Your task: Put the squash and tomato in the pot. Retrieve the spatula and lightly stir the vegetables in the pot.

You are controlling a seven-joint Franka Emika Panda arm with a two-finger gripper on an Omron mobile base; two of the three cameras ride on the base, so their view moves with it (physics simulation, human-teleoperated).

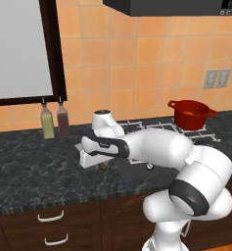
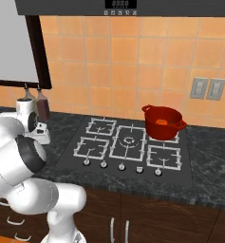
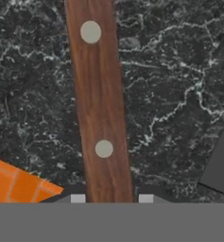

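Spatula (image 3: 101,104) handle: reddish-brown wood, visible grain, two pale metal rivets, satin. Counter (image 3: 170,94): dark stone, white veining, polished. Pot (image 1: 191,113): red, smooth enamel look, slight gloss. Wall tiles (image 2: 133,66): orange, matt. Robot arm (image 1: 161,147): white glossy plastic shell.

The spatula (image 3: 102,104) shows just its brown handle; the top edge cuts it off, and its blade is out of the picture. Inside the pot (image 1: 191,113), a bit of orange shows, too small to tell what it is.
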